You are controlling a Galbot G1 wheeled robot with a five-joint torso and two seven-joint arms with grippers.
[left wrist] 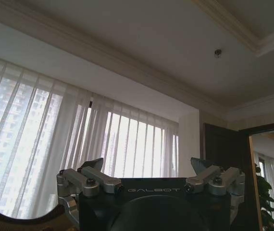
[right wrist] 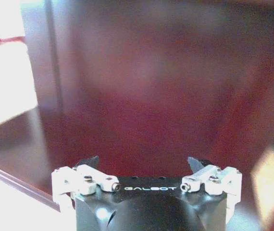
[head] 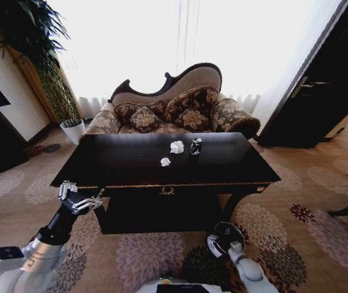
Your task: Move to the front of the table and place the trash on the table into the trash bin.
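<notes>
Black table [head: 131, 160] bearing paper wads [head: 176, 146], can [head: 195, 146]

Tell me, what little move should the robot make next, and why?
Probably keep the left gripper still and go on moving the right gripper up toward the table. Both grippers are open and empty, the left held well above the table top's height, the right gripper below it. The larger wad and dark can lie farther back.

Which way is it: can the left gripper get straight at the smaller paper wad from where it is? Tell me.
Probably yes. The left gripper hangs open off the table's front left corner, and bare tabletop lies between it and the smaller paper wad. Whether the arm stretches that far is unclear.
</notes>
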